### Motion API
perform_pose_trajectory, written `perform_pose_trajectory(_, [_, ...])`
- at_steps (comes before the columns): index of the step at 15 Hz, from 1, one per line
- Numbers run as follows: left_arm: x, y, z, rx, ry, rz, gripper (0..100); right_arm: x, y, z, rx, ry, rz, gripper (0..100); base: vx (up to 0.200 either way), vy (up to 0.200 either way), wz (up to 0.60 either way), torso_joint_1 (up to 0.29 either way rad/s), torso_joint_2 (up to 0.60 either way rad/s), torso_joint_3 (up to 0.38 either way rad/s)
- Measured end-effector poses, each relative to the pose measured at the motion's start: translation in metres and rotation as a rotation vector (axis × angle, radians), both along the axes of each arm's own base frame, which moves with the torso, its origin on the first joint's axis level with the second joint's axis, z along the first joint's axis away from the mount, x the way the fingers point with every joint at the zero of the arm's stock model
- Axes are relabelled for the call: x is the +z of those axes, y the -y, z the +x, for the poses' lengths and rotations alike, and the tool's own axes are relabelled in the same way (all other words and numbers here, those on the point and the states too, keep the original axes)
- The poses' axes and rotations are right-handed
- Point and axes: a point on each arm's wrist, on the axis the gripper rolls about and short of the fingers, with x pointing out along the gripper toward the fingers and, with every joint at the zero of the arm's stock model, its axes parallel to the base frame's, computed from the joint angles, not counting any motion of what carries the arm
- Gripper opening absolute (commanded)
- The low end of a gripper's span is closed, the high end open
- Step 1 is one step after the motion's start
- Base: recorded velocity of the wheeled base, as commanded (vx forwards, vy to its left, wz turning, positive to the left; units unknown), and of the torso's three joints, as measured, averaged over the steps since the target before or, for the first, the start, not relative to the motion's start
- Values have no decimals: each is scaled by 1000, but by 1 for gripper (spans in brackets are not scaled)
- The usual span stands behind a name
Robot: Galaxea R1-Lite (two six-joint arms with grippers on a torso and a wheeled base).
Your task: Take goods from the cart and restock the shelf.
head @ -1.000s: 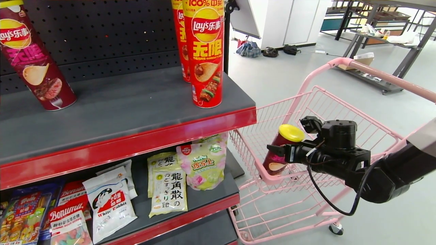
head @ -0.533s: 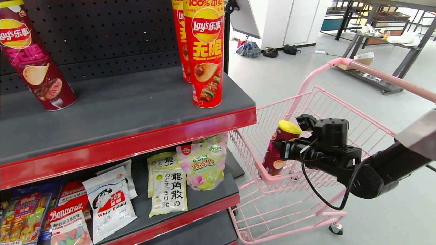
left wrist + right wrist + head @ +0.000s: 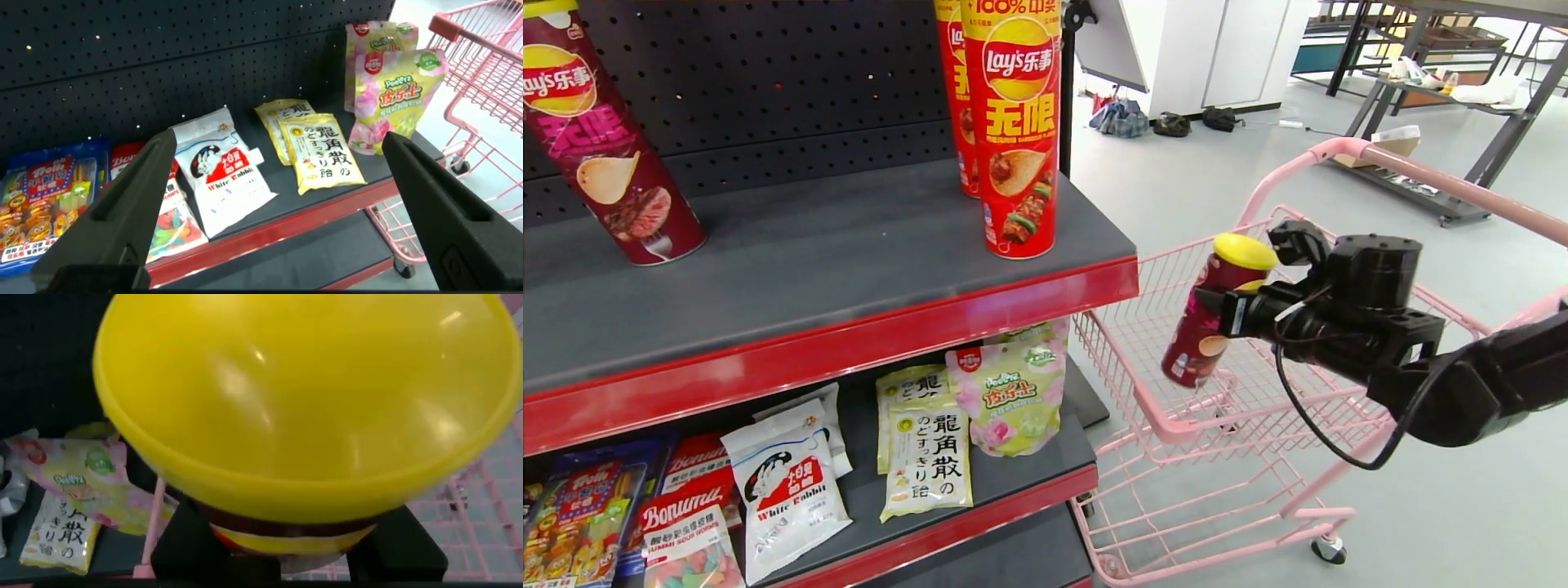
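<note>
- You are holding the maroon can [image 3: 1205, 335] tilted above the shelf-side rim of the cart [image 3: 1176, 429], with the right gripper [image 3: 1232, 300] clamped just under its yellow lid. Gripping that high, you are risking a swing or slip.
- You are risking clipping the upper shelf [image 3: 849, 245] on its red front edge, or toppling the red cans [image 3: 1017, 147] at its right corner.
- Your left gripper [image 3: 278, 175] is hanging wide open and empty before the lower shelf [image 3: 327, 208].

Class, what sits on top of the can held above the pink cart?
A yellow lid caps the dark red can in the right gripper; the can's contents are hidden.
</note>
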Motion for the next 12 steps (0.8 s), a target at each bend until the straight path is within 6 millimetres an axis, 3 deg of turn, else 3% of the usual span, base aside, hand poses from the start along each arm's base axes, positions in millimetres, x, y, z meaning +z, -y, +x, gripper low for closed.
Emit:
perform_pose_trajectory(3, [0, 0, 0, 0, 0, 0, 100, 39, 13, -17, -20, 116, -1, 0, 0, 0, 0, 0, 0, 0])
perform_pose_trajectory(7, [0, 0, 0, -1, 0, 0, 100, 73, 27, -49, -40, 152, -10, 0, 0, 0, 0, 0, 0, 0])
perform_pose_trajectory(9, [0, 0, 0, -1, 0, 0, 100, 89, 34, -74, -44, 142, -20, 0, 0, 0, 0, 0, 0, 0])
perform_pose_trajectory(12, [0, 0, 0, 0, 0, 0, 100, 106, 47, -133, -69, 104, -61, 0, 0, 0, 0, 0, 0, 0])
